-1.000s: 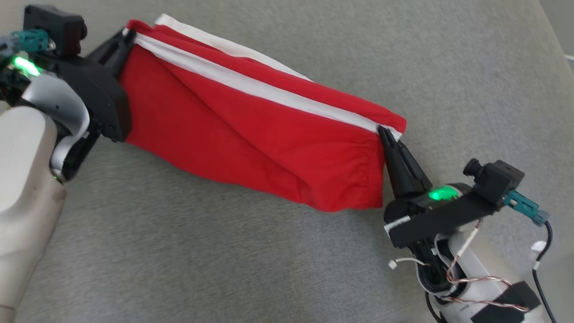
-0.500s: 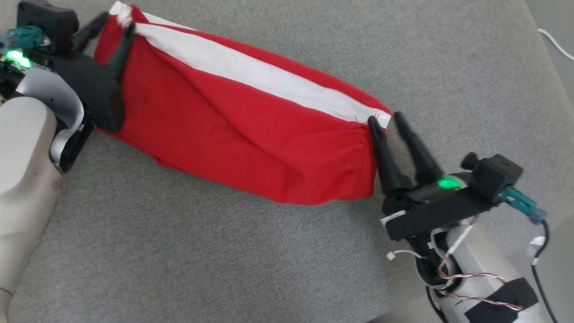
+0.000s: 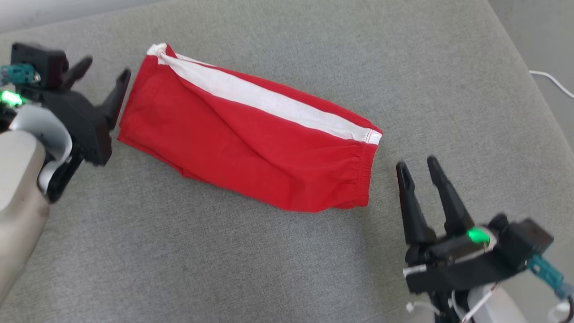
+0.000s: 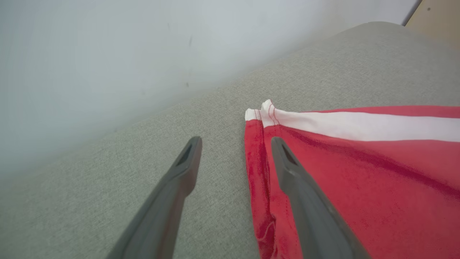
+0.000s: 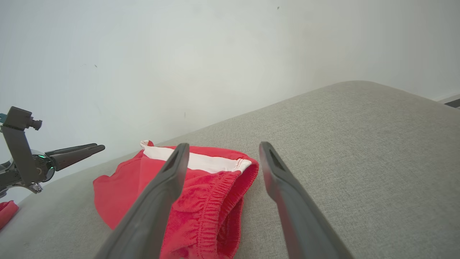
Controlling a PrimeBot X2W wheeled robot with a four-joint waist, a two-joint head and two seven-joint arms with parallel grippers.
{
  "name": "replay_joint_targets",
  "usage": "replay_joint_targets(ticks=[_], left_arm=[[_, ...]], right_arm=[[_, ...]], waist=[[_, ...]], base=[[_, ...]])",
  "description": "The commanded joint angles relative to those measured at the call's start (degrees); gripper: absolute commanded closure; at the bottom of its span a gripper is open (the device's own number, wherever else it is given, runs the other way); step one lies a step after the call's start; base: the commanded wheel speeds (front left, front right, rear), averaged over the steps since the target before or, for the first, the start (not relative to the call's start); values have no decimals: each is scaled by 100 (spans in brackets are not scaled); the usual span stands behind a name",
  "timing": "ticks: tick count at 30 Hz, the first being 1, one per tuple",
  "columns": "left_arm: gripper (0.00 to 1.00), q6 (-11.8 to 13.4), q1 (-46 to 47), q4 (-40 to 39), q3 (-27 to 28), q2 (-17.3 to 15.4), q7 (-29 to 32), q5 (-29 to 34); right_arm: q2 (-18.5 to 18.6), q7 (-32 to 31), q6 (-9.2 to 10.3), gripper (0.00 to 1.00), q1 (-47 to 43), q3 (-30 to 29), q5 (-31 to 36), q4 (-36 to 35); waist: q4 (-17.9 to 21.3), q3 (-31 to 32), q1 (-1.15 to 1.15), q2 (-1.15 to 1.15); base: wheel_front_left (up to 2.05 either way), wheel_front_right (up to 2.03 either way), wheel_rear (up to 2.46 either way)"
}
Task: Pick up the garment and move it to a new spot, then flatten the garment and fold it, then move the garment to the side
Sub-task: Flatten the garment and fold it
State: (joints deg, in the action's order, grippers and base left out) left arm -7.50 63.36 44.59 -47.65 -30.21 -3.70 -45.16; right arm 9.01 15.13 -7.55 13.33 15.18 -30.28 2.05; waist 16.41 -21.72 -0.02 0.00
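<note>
One garment (image 3: 251, 148), red with a single white stripe, lies across the middle of the head view on one grey cushion (image 3: 287, 269). Two grippers flank it. The left gripper (image 3: 106, 67), upper left, has its fingers spread just beside the garment's end; I cannot tell whether a finger touches the cloth. The right gripper (image 3: 416, 163), lower right, is spread and apart from the elastic waistband. Both arms are cut off at the frame edges. In the right wrist view, one red scrap (image 5: 6, 212) at the lower left edge is cropped and cannot be identified.

Opened the left fingers (image 3: 117, 92) wide at far left, pale forearm (image 3: 18, 188) below; opened the right fingers (image 3: 410, 202) at near right, gripping nothing.
</note>
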Motion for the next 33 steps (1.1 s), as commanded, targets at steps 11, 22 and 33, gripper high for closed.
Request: replay_joint_targets(ticks=[11, 22, 33], left_arm=[[0, 7, -315, -375, -733, -453, 1037, -748], [0, 13, -242, -8, -1122, -528, 1729, -1014], [100, 8, -397, -120, -1057, -188, 1347, -1401]], right_arm=[[-242, 1, 14, 0, -530, 17, 252, -153], [-300, 1, 14, 0, -349, 177, 261, -106], [-237, 1, 14, 0, -494, 123, 229, -67]], waist=[[108, 157, 2, 0], [344, 35, 2, 0], [-41, 431, 2, 0]], base=[[0, 0, 0], [0, 0, 0], [0, 0, 0]])
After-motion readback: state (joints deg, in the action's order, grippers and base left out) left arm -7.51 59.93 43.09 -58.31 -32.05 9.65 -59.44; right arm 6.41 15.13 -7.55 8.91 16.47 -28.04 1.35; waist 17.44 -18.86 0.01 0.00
